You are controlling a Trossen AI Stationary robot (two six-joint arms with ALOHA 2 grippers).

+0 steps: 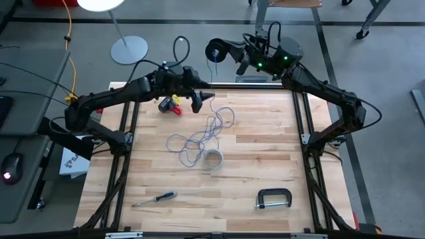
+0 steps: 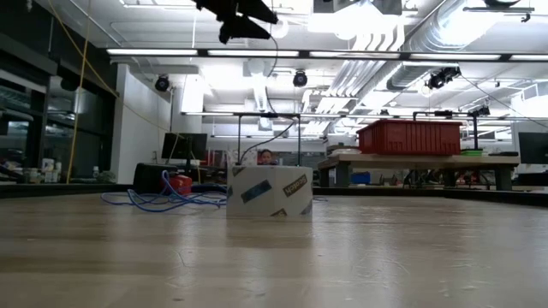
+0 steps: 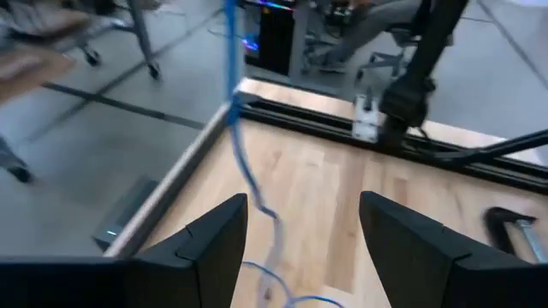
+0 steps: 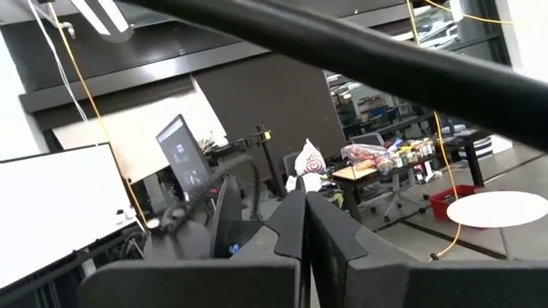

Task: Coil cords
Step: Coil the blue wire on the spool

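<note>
1. My left gripper (image 1: 198,105) sits at the upper middle of the desk (image 1: 265,166). Its fingers (image 3: 214,244) are partly open, holding nothing, with the blue cord (image 3: 235,145) hanging between them.
2. The cords (image 1: 202,136) lie loose mid-desk, not coiled.
3. My right gripper (image 1: 214,51) waits up top, pinched shut.

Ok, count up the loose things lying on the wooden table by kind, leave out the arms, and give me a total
Cords, tangled: 2, blue and pale grey
Tape roll: 1
Screwdriver: 1
C-clamp: 1
Red-and-yellow item, kind unclear: 1
Total: 6
</note>
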